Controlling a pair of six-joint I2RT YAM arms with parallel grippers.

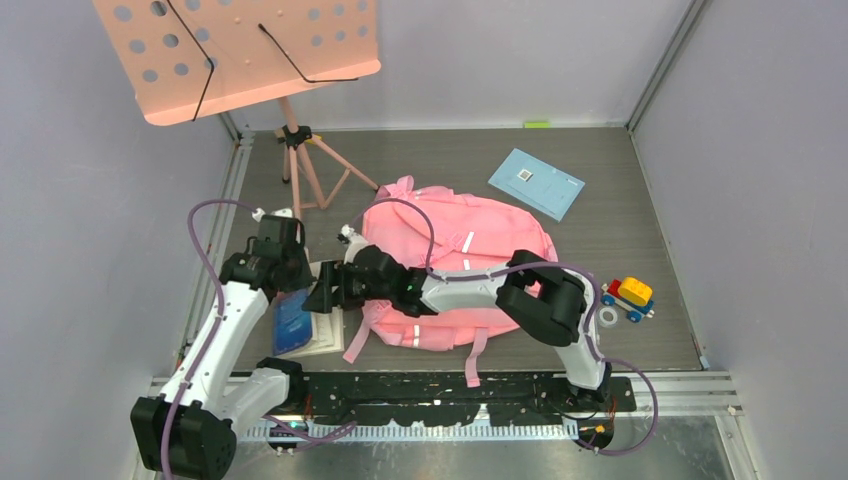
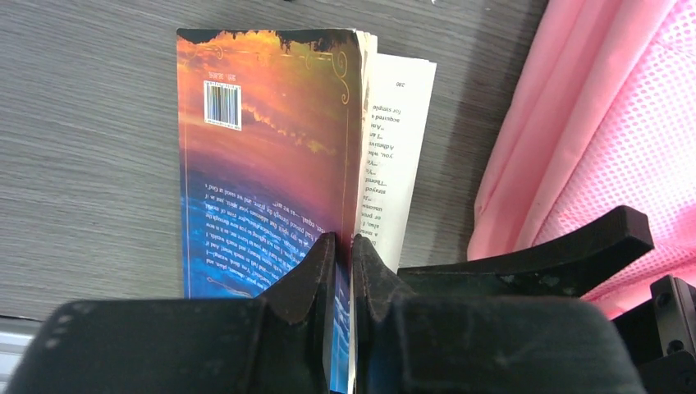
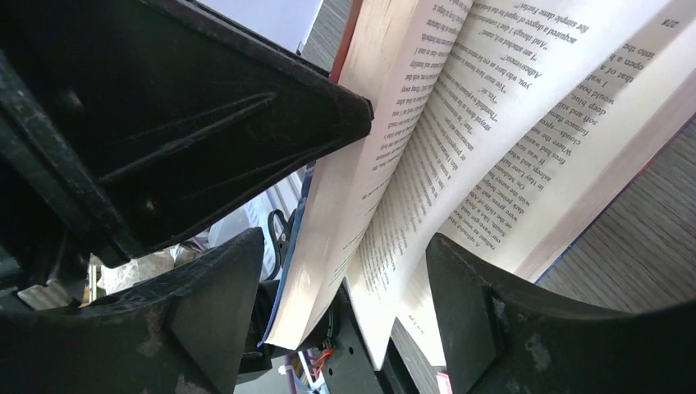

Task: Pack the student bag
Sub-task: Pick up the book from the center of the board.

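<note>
Pink fabric made up the largest thing on the table (image 1: 640, 220): the student bag (image 1: 500, 235) lay flat at the middle, front pockets up and straps trailing toward the arm bases. Whether any zip stood open could not be told from above. Just beside its left flank, the paperback (image 2: 263, 148) hung half raised over the wood. The left gripper (image 2: 345, 258) was clamped tight on the back cover and perhaps a few leaves, not on the whole block. The right gripper (image 3: 338, 254) had reached across the bag, its jaws spread wide on either side of the fanned pages, with neither finger pressing paper. The main danger seemed to lie in that thin pinch. With the weight hanging from one cover, the book could sag open further, tear at the spine or slip free. If the right jaws closed where they stood, they would probably catch only a loose sheaf and crease or rip it instead of squaring the book shut. The two grippers also sat very near each other, so a small misjudged move could knock them together. The right forearm, lying over the bag, might drag the soft cloth out of place.
</note>
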